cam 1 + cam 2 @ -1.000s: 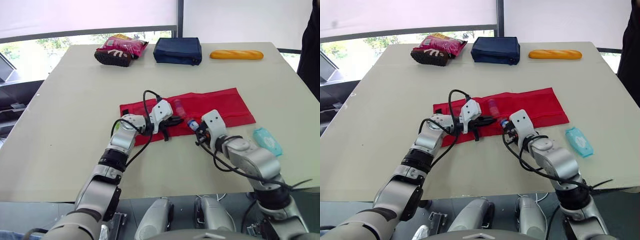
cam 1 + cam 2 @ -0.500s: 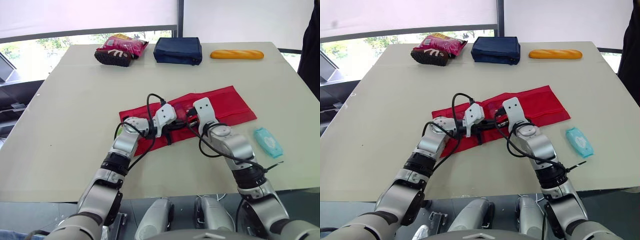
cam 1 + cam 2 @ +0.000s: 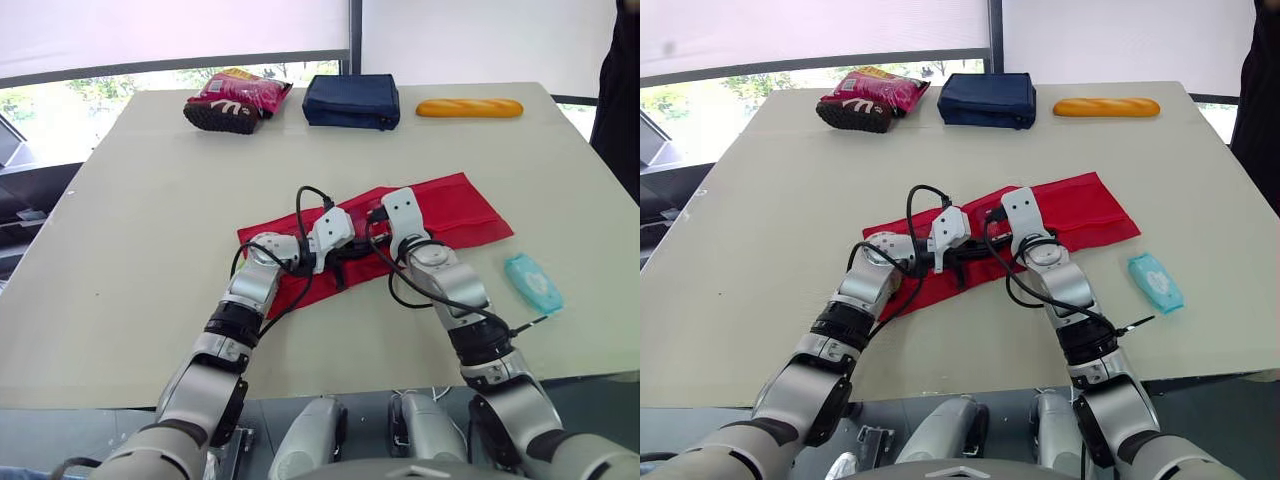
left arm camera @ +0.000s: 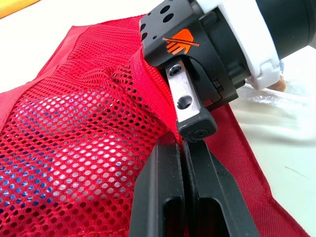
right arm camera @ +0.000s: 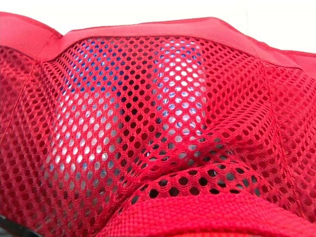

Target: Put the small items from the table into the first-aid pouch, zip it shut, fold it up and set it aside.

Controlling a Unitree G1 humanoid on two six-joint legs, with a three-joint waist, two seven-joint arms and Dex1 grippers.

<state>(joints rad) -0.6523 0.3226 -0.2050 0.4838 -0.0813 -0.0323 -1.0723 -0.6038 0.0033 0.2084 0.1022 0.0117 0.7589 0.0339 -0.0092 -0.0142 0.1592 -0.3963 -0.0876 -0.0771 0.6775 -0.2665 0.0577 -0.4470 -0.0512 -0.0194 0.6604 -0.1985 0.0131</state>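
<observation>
The red first-aid pouch (image 3: 450,215) lies unfolded in the middle of the table. My left gripper (image 4: 183,148) is shut on the edge of its red mesh pocket (image 4: 74,123) and holds that edge up. My right gripper (image 3: 380,228) is at the pocket's mouth, right against the left one. In the right wrist view the mesh (image 5: 163,163) sits very close, with blue and white items (image 5: 173,74) showing through it. A small teal packet (image 3: 533,283) lies on the table to the right of the pouch, beyond my right arm.
Along the far edge sit a snack bag (image 3: 236,98), a dark blue case (image 3: 352,101) and a bread roll (image 3: 469,107). A person's dark sleeve (image 3: 620,90) shows at the right edge. Cables loop over both wrists near the pouch.
My right gripper, which held a small blue-capped bottle in front of the pouch, has swung up to the pocket mouth beside the left gripper. The left gripper stays on the mesh edge.
</observation>
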